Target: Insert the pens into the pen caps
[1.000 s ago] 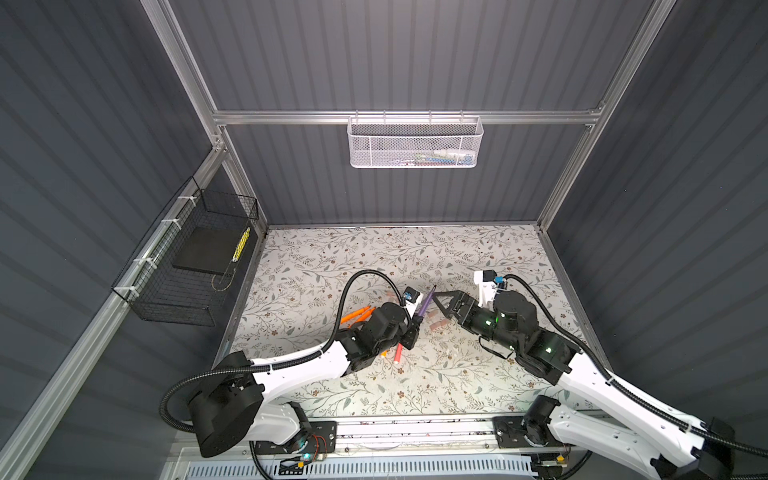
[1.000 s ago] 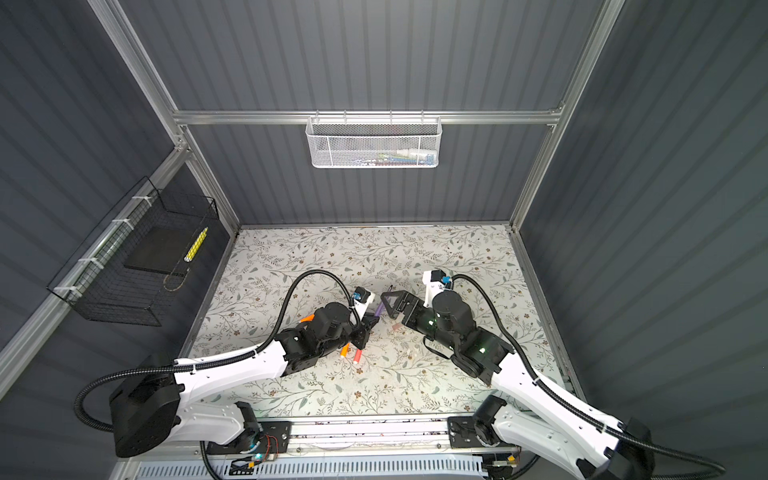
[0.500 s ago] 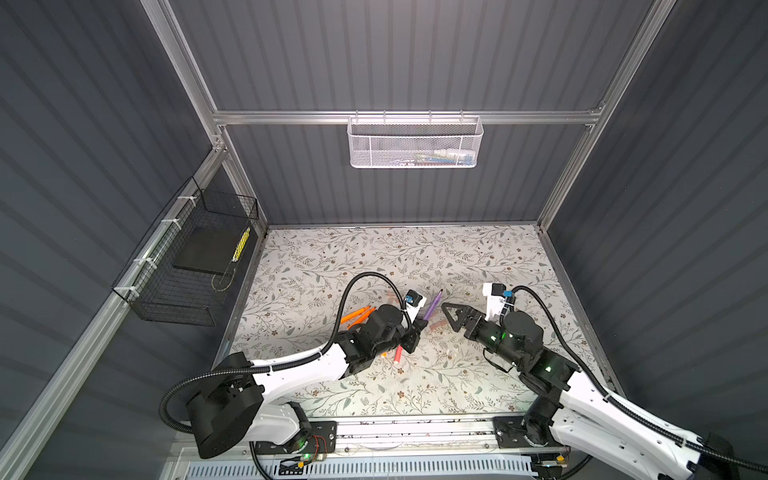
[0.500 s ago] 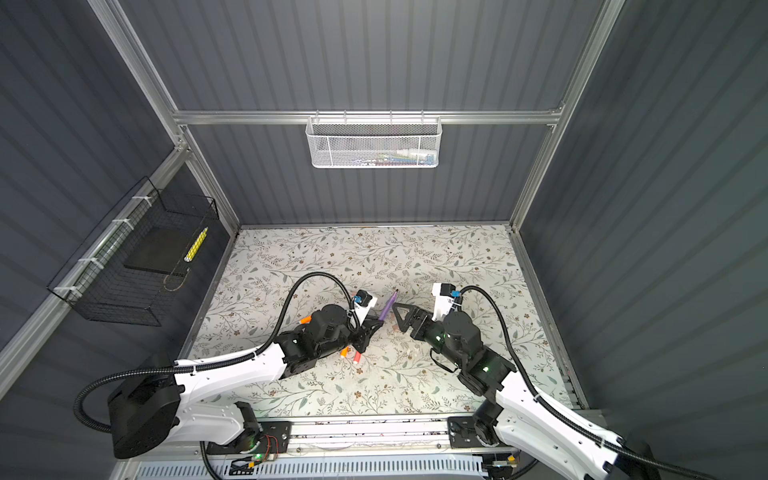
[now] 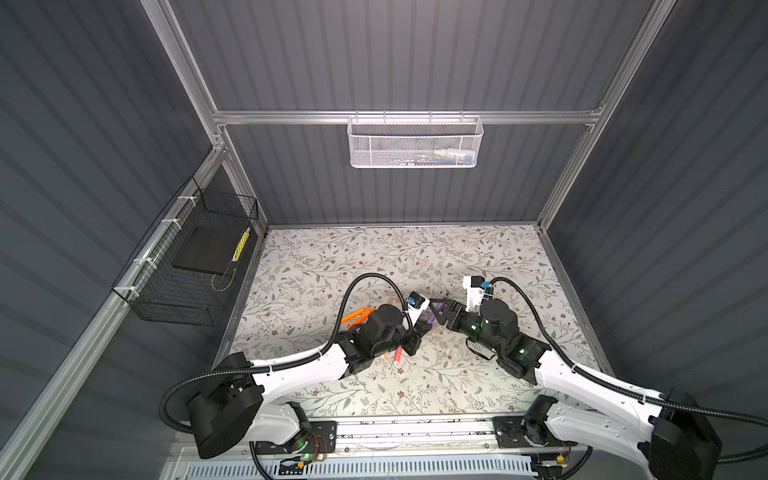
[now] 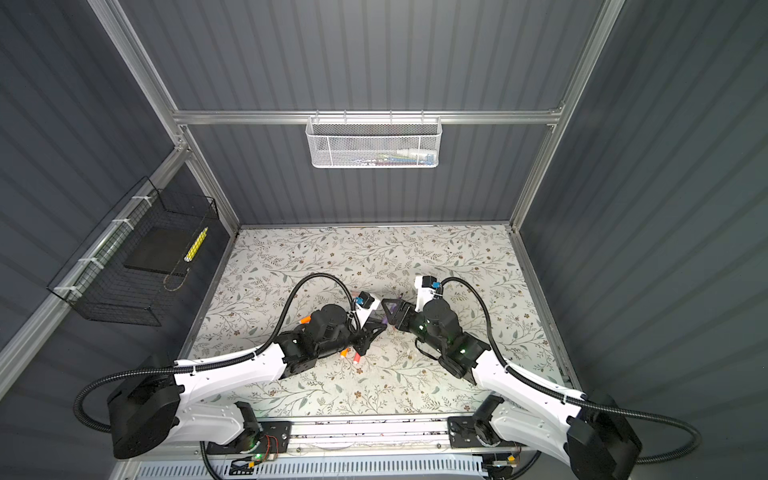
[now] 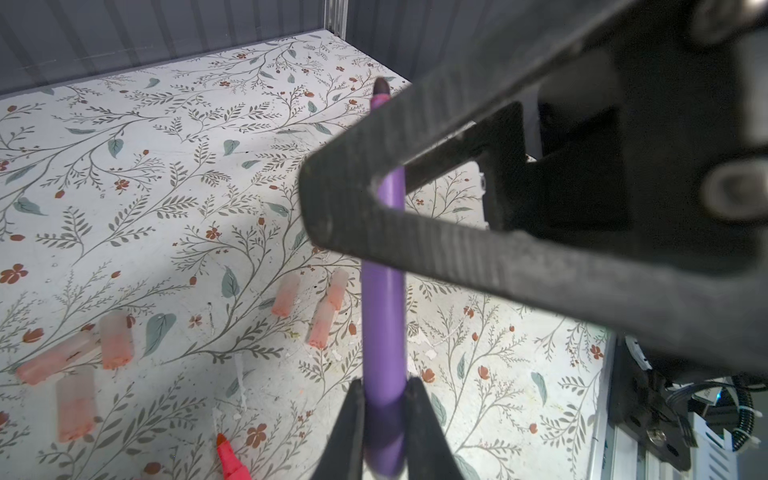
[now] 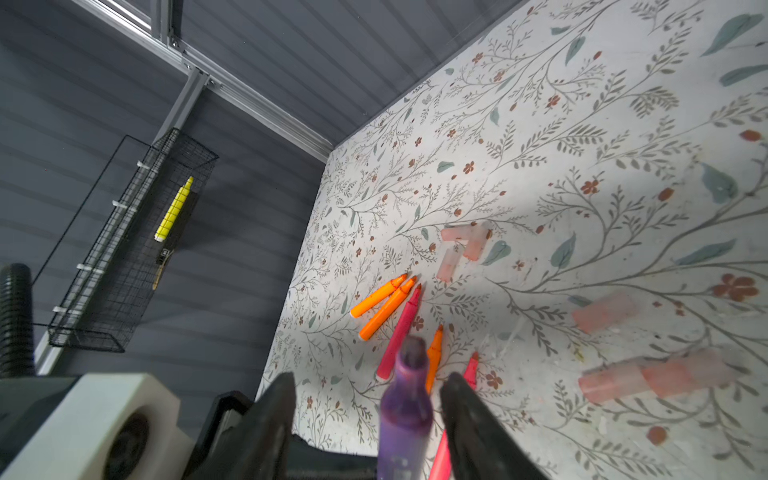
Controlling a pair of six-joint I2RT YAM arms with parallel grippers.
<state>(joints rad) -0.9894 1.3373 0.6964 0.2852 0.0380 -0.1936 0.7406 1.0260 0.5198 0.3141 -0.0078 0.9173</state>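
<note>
Above the worktop, the left gripper is clamped on the purple pen at bottom centre, the pen's axis running up the frame and its tip between the parted, non-touching jaws of the right gripper; pen caps lie lower left.

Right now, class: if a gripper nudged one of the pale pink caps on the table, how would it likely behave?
The pen caps look like short round tubes lying on their sides, so one would probably roll if nudged sideways. Their translucent plastic suggests they are light and scatter easily. The table looks flat, offering little to stop them.
</note>
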